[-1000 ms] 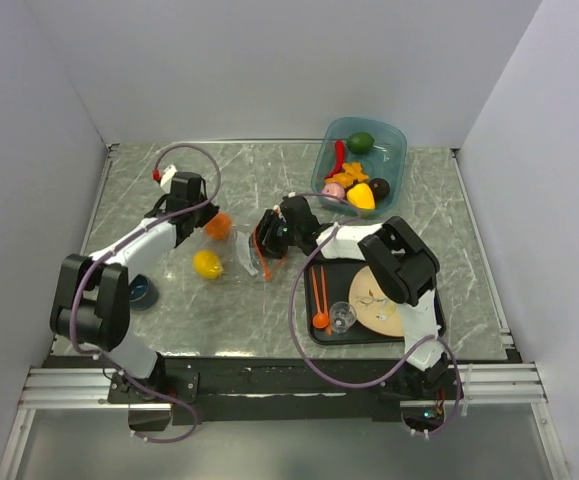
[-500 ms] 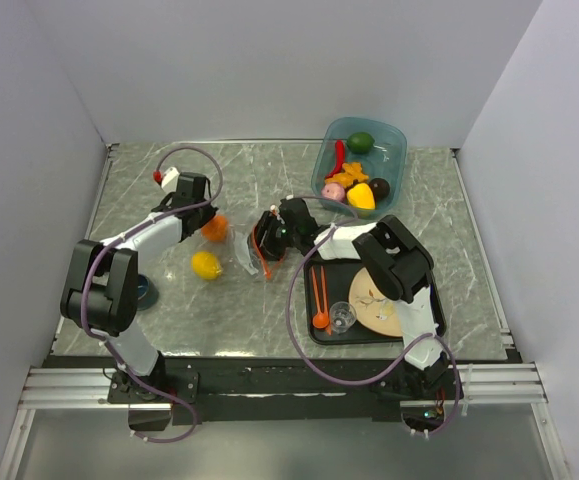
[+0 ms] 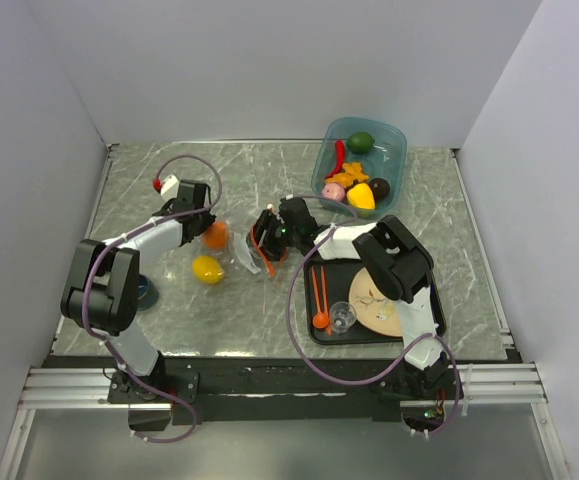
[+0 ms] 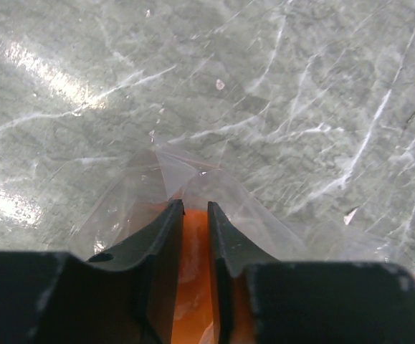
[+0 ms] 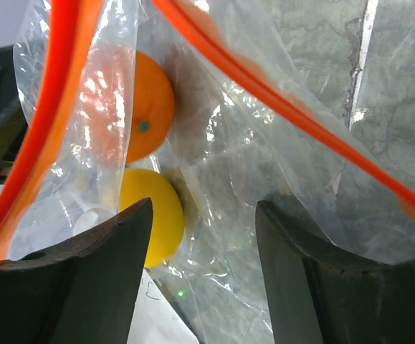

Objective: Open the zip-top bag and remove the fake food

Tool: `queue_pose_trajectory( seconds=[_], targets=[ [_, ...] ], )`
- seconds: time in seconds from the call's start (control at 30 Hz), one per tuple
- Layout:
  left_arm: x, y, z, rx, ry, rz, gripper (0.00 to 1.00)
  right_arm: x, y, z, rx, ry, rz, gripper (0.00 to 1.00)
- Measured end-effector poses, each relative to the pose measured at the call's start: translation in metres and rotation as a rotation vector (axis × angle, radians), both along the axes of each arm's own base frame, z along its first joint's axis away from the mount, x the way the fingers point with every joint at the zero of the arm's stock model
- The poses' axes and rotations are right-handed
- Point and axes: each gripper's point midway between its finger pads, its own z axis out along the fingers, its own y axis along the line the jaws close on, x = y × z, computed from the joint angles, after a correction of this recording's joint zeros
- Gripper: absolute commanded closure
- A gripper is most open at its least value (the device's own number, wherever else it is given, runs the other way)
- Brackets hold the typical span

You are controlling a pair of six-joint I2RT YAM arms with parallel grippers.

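Note:
The clear zip-top bag [image 3: 247, 252] lies mid-table, its orange-red zip strip [image 5: 286, 107] parted into two lines. Seen through its film are an orange [image 5: 148, 104] and a yellow lemon [image 5: 157, 215]; I cannot tell whether they are inside. My right gripper [image 3: 267, 238] stands open at the zip end, its fingers [image 5: 99, 276] either side of loose film. My left gripper [image 3: 207, 230] sits over the orange [image 3: 215, 236] at the bag's far corner [image 4: 182, 175]. Its jaws stand a narrow gap apart, with orange [image 4: 193, 272] and film showing between. The lemon [image 3: 207, 268] rests beside it.
A translucent blue tub [image 3: 397, 140] at the back right holds several toy foods [image 3: 354, 182]. A black tray [image 3: 314, 335] near my right base carries a tan plate [image 3: 381, 300], an orange spoon [image 3: 319, 300] and a small clear cup [image 3: 342, 317]. A dark blue bowl [image 3: 145, 292] sits at the left.
My left arm's elbow swung inward and its gripper slid slightly toward me with the orange. The lemon shifted a little nearer. The right gripper stayed at the bag's mouth.

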Motion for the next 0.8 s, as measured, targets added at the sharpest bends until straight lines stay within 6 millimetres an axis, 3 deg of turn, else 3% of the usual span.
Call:
queue_pose_trajectory(
  seconds=[0.33,0.8],
  targets=[
    [-0.009,-0.005,-0.021,-0.009,0.041,0.002,0.99,0.001,0.002,0.004,0.014,-0.008,0.005,0.29],
    [-0.014,-0.03,-0.037,-0.03,0.048,-0.044,0.99,-0.01,0.019,0.021,0.103,-0.008,0.049,0.27]
  ],
)
